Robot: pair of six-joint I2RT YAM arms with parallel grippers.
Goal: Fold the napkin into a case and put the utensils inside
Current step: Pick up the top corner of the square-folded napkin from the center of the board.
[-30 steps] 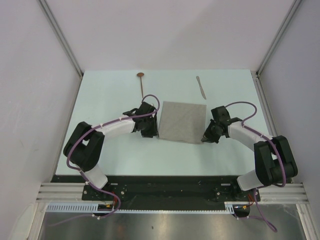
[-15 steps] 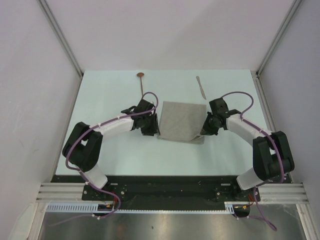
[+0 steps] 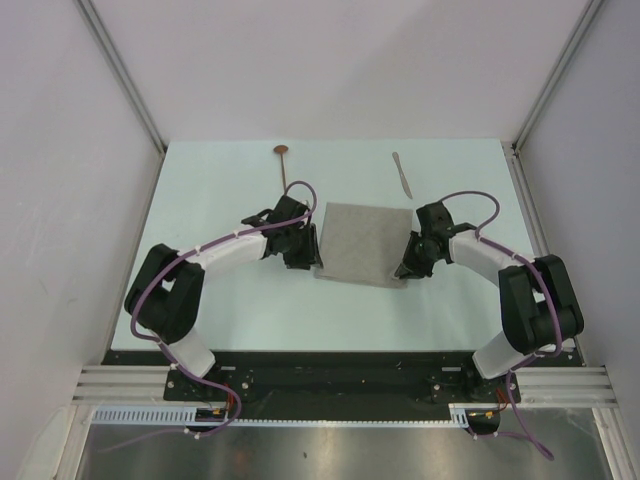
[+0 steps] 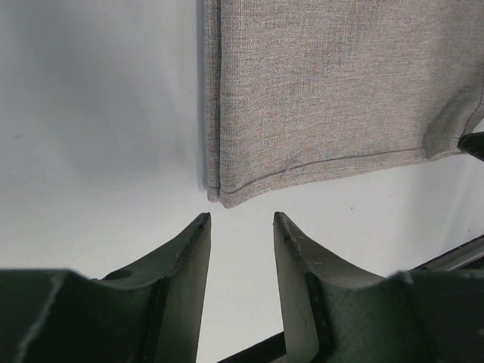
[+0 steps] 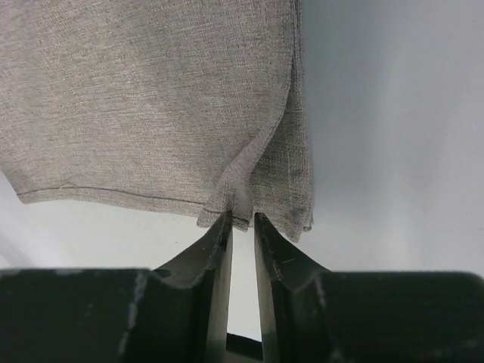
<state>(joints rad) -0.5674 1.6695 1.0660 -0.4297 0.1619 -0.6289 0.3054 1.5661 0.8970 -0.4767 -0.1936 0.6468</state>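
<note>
At the centre of the pale tabletop lies the napkin, a grey-beige square of plain woven cloth. It is spread flat with one arm at each side. Two stacked layers show along its left edge in the left wrist view, where its stitched near corner points toward the camera.

Left gripper: a black two-finger unit at the napkin's left edge. In its own view the gripper stands about half open with bare tabletop showing through the gap. The napkin corner lies just ahead of the fingertips, not between them, and nothing is held.

Right gripper: a black two-finger unit at the napkin's near right corner. In its own view the gripper shows only a narrow slit between the fingers. A raised ridge of cloth runs from the napkin's right edge down to the fingertips and meets them at the hem. Whether that ridge is clamped or merely touching cannot be told.

Utensils: both lie at the far side of the tabletop, well apart from each other. The spoon, with a copper-brown round bowl and a dark slim handle, is at far left. The slender silver-grey knife is at far right, slightly tilted.
</note>
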